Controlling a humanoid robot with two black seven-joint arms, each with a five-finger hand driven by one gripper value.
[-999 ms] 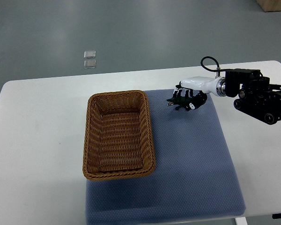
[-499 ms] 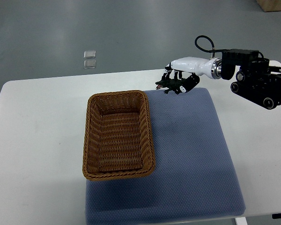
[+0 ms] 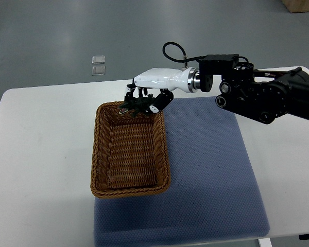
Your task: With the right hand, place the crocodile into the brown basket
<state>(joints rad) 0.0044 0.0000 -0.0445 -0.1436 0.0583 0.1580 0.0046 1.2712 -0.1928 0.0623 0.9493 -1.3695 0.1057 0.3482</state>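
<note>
Right hand [image 3: 147, 98] with fingers curled around a dark green crocodile [image 3: 133, 105], toy held above the far end of the brown basket [image 3: 130, 150], basket interior bare wicker, basket's right side overlapping a blue mat [image 3: 211, 170], white table [image 3: 41, 154] beneath

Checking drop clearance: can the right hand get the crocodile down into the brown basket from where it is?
Probably yes. The right hand, shut on the crocodile, hangs over the far end of the brown basket; nothing lies inside it.
</note>
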